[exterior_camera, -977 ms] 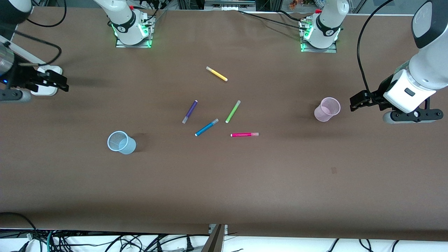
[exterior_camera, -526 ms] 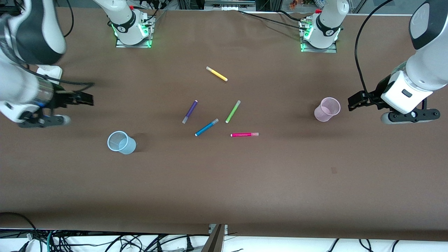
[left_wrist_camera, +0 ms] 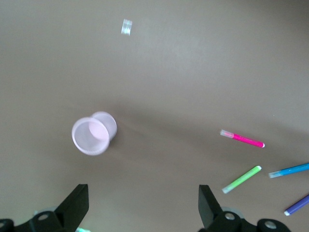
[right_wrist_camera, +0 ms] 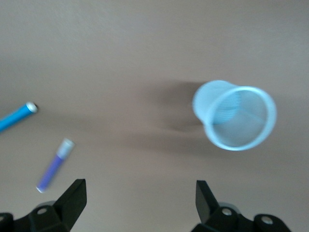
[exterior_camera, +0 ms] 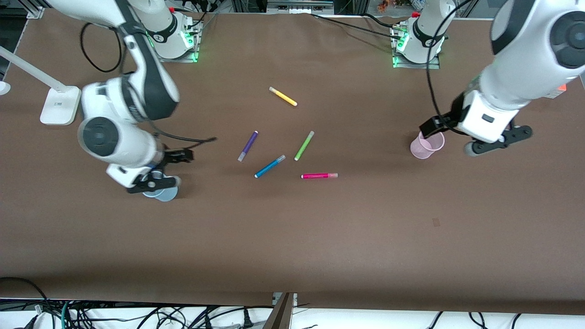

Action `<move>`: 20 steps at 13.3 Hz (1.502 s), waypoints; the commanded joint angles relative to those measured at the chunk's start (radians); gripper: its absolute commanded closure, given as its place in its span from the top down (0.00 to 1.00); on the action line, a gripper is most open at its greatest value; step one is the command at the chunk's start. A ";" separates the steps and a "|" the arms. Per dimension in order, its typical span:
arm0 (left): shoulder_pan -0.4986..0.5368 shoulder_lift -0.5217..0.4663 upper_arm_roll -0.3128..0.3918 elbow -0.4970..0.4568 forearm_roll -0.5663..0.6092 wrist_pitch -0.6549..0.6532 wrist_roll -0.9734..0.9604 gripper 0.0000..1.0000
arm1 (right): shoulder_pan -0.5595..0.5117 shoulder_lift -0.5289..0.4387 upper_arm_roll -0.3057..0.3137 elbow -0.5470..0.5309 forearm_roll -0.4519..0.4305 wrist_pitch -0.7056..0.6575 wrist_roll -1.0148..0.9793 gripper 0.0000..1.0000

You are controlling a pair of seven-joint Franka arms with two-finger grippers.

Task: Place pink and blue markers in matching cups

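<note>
Pink marker (exterior_camera: 319, 175) lies flat, untouched.

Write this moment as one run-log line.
left hand: open, over pink cup | right hand: open, over blue cup | pink marker, blue marker: on table

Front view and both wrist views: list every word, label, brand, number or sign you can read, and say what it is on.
No text can be read in any view.
Round dark marks on the collars of the arm bases: logos, too small to read.
Pink marker, blue marker, pink cup, blue cup: no print visible.
</note>
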 commanded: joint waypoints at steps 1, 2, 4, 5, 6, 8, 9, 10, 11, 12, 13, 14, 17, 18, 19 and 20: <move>-0.011 0.049 -0.061 0.013 -0.011 -0.015 -0.240 1.00 | 0.089 0.062 -0.008 0.020 0.009 0.066 0.218 1.00; -0.031 0.066 -0.075 0.013 -0.009 -0.007 -0.339 1.00 | 0.115 0.080 -0.008 0.020 0.009 0.094 0.279 1.00; -0.093 0.115 -0.075 0.017 -0.003 0.013 -0.485 1.00 | 0.161 0.117 -0.008 0.020 0.010 0.146 0.419 1.00; -0.118 0.144 -0.075 0.014 -0.004 0.037 -0.561 1.00 | 0.183 0.139 -0.008 0.020 0.010 0.178 0.503 1.00; -0.146 0.188 -0.075 0.014 -0.007 0.074 -0.649 1.00 | 0.204 0.157 -0.008 0.020 0.012 0.217 0.595 1.00; -0.202 0.257 -0.073 0.016 0.003 0.163 -0.831 1.00 | 0.249 0.202 -0.008 0.020 0.012 0.305 0.808 1.00; -0.213 0.292 -0.073 0.016 0.005 0.207 -0.890 1.00 | 0.266 0.222 -0.008 0.022 0.012 0.350 0.902 1.00; -0.216 0.319 -0.075 0.013 0.005 0.249 -0.919 1.00 | 0.277 0.237 -0.008 0.022 0.012 0.387 0.973 1.00; -0.221 0.352 -0.075 0.011 0.005 0.298 -0.948 1.00 | 0.283 0.248 -0.008 0.022 0.012 0.410 1.013 1.00; -0.236 0.383 -0.073 0.009 0.005 0.346 -1.006 1.00 | 0.292 0.260 -0.008 0.021 0.012 0.418 1.041 1.00; -0.259 0.417 -0.070 0.009 0.011 0.396 -1.096 1.00 | 0.306 0.269 -0.008 0.020 0.012 0.418 1.058 1.00; -0.279 0.449 -0.067 0.009 0.038 0.433 -1.160 1.00 | 0.310 0.280 -0.008 0.020 0.012 0.419 1.078 1.00; -0.337 0.536 -0.066 0.011 0.149 0.470 -1.247 1.00 | 0.313 0.306 -0.008 0.021 0.013 0.444 1.131 1.00; -0.351 0.561 -0.063 0.009 0.192 0.498 -1.272 1.00 | 0.313 0.311 -0.008 0.020 0.013 0.446 1.156 1.00; -0.358 0.586 -0.062 0.008 0.230 0.508 -1.295 1.00 | 0.312 0.318 -0.008 0.022 0.015 0.446 1.170 0.99; -0.359 0.604 -0.062 0.009 0.238 0.537 -1.316 1.00 | 0.312 0.320 -0.008 0.022 0.038 0.452 1.171 0.97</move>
